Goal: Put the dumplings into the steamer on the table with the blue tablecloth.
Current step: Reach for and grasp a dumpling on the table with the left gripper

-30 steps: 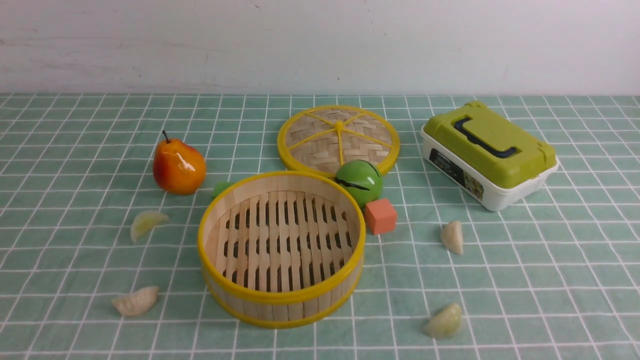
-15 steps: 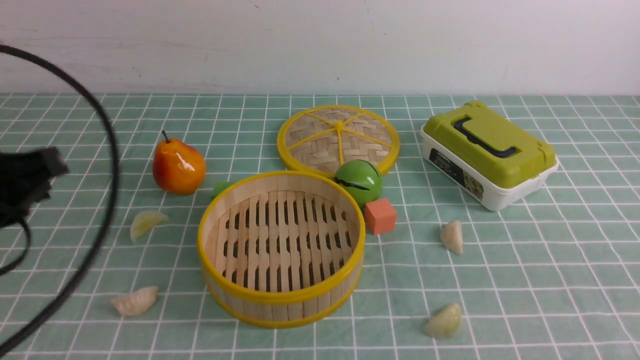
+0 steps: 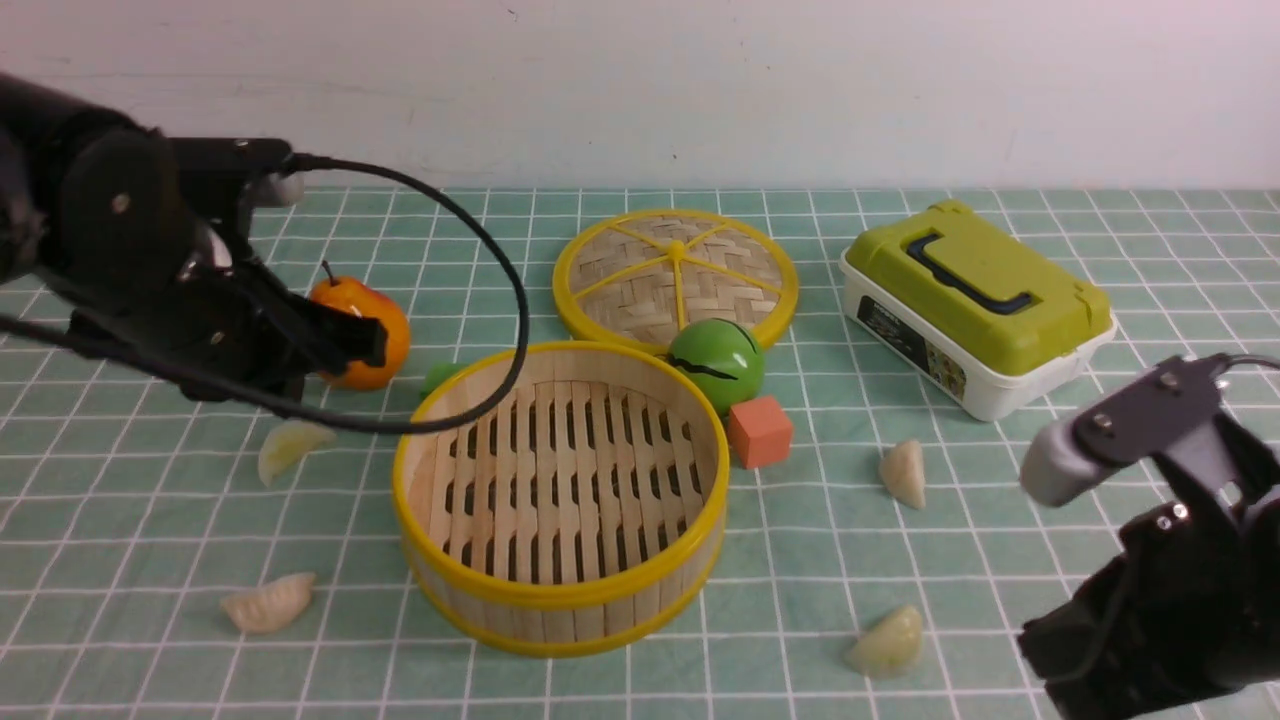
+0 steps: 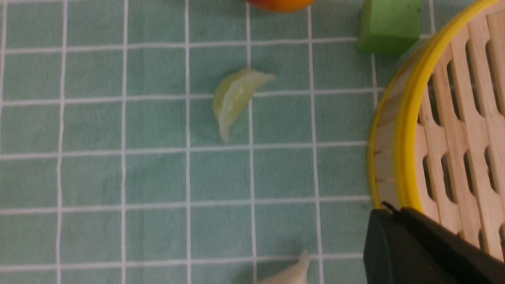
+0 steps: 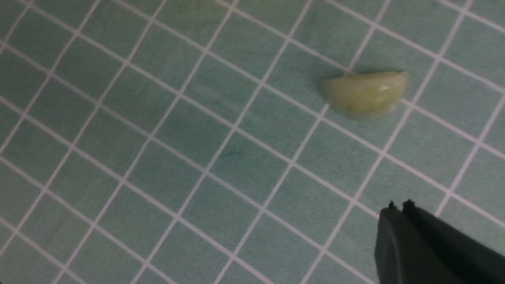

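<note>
The empty bamboo steamer [image 3: 560, 590] stands mid-table on the blue tablecloth [image 3: 1000, 560]. Several dumplings lie around it: two on the left [image 3: 290, 445] [image 3: 268, 603] and two on the right [image 3: 905, 472] [image 3: 888, 642]. My left gripper [image 3: 365, 345] hangs shut in front of the pear, above the cloth left of the steamer. The left wrist view has its shut tips [image 4: 390, 215] by the steamer rim [image 4: 408, 138], apart from a dumpling [image 4: 236, 98]. My right arm [image 3: 1170, 560] is at the front right. The right gripper [image 5: 398, 207] is shut, apart from a dumpling [image 5: 365, 92].
An orange pear [image 3: 385, 320] stands half hidden behind my left gripper. A woven lid [image 3: 640, 280], a green ball [image 3: 718, 365] and an orange cube [image 3: 760, 432] sit behind the steamer. A small green block [image 4: 388, 23] is beside the steamer. A green-lidded box [image 3: 975, 310] stands at back right.
Both arms have come into view: the left swung in from the left edge to in front of the pear, and the right came down at the front right. No object moved.
</note>
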Available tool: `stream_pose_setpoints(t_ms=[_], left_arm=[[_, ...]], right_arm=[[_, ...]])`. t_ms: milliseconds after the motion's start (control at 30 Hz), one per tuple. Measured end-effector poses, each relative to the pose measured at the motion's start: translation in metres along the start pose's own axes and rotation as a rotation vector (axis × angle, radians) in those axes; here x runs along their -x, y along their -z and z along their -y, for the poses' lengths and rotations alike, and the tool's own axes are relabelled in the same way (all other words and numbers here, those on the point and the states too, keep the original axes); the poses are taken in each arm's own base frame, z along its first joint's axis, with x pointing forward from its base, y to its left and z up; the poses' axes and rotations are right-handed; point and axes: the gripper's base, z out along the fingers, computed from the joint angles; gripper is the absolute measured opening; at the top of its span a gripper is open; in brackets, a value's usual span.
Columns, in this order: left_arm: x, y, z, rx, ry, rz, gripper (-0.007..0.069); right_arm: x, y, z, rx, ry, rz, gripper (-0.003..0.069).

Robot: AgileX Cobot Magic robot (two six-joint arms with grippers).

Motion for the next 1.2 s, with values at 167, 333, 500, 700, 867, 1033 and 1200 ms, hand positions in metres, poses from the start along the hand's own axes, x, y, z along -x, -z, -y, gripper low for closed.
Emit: stream_pose_setpoints(t_ms=[167,333,500,700,867,1033,1200], left_arm=[[0.027,-0.039,-0.004,0.037,-0.017,-0.061,0.0166],[0.043,-0.085,-0.032,0.103,0.033,-0.167,0.0311],[0.041,-0.123,-0.049,0.132,0.056,-0.255,0.0338],[0.031,-0.153,-0.048,0.121,-0.018,-0.297,0.0340],[0.029,-0.161,-0.048,0.121,-0.030,-0.297,0.0277],[0.030,-0.159,-0.047,0.118,-0.012,-0.313,0.0198],[0.042,-0.133,-0.042,0.070,0.063,-0.341,0.0173]], right_arm=[[0.002,-0.001,-0.004,0.038,0.051,-0.002,0.0001],[0.002,-0.001,-0.004,0.041,0.077,0.001,0.0004],[0.002,-0.001,-0.004,0.040,0.082,0.003,0.0010],[0.004,-0.001,-0.003,0.031,0.084,0.021,0.0014],[0.004,-0.001,-0.003,0.032,0.083,0.023,0.0022],[0.004,-0.001,-0.003,0.033,0.082,0.023,0.0028],[0.004,-0.001,-0.004,0.034,0.081,0.024,0.0034]])
